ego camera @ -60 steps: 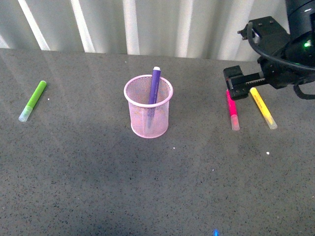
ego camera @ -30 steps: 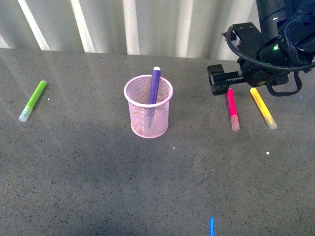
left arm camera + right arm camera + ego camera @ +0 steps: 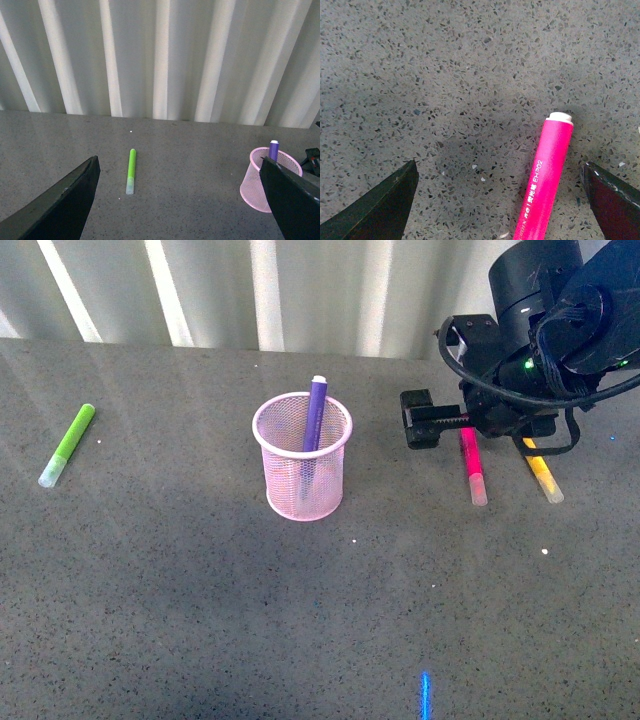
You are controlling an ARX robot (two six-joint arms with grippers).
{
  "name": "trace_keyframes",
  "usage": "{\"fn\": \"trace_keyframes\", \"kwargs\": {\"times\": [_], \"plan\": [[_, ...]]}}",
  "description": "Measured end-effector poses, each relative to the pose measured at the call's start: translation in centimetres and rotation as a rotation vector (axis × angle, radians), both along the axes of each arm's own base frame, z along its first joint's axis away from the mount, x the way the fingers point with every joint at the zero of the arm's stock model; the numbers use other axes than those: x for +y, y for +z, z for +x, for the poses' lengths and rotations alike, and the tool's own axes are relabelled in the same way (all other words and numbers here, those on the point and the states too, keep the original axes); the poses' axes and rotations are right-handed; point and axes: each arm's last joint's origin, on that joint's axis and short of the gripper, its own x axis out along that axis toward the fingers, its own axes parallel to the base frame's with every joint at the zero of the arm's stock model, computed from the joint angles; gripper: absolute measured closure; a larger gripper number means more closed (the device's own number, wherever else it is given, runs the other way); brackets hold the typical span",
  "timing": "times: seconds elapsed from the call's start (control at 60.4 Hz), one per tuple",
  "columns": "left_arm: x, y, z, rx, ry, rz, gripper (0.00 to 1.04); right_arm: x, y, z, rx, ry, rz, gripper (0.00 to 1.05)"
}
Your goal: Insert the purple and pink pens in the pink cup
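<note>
Front view first: nearest you, a small blue glint (image 3: 425, 695) sits on the grey speckled surface (image 3: 200, 620) close to its near edge. Farther in, midway between the left and right edges, you have the pink cup (image 3: 301, 455) standing upright. The purple pen (image 3: 315, 412) is already inside it, leaning on the rim with its top poking out.

Toward the right edge, the pink pen (image 3: 471, 462) lies flat, its pale cap pointing at the near edge. The yellow marker (image 3: 543, 476) lies just beside it, nearer the right edge and partly under the arm. Over by the left edge you can see the green marker (image 3: 66, 445), well apart from everything else.

Your right gripper (image 3: 455, 425) hangs over the far end of the pink pen. Its wrist view shows the right gripper (image 3: 497, 205) spread wide, gripping nothing, with the pen's white-tipped end (image 3: 559, 117) between the fingers and closer to one of them. You cannot tell whether either finger touches the surface.

Your left gripper (image 3: 175, 205) shows only in its own wrist view, spread wide and empty. A ribbed pale wall (image 3: 320, 290) rises behind the far edge.
</note>
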Motion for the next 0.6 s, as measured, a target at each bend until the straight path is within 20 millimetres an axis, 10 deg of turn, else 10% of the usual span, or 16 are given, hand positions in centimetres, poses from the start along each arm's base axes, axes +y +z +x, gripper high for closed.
{"fn": "trace_keyframes", "kwargs": {"times": [0.447, 0.597], "plan": [[0.0, 0.0, 0.0, 0.000, 0.000, 0.000, 0.07, -1.4, -1.0, 0.8, 0.006, -0.040, 0.006, 0.07], [0.0, 0.0, 0.0, 0.000, 0.000, 0.000, 0.07, -1.5, -1.2, 0.8, 0.008, -0.047, 0.010, 0.25]]}}
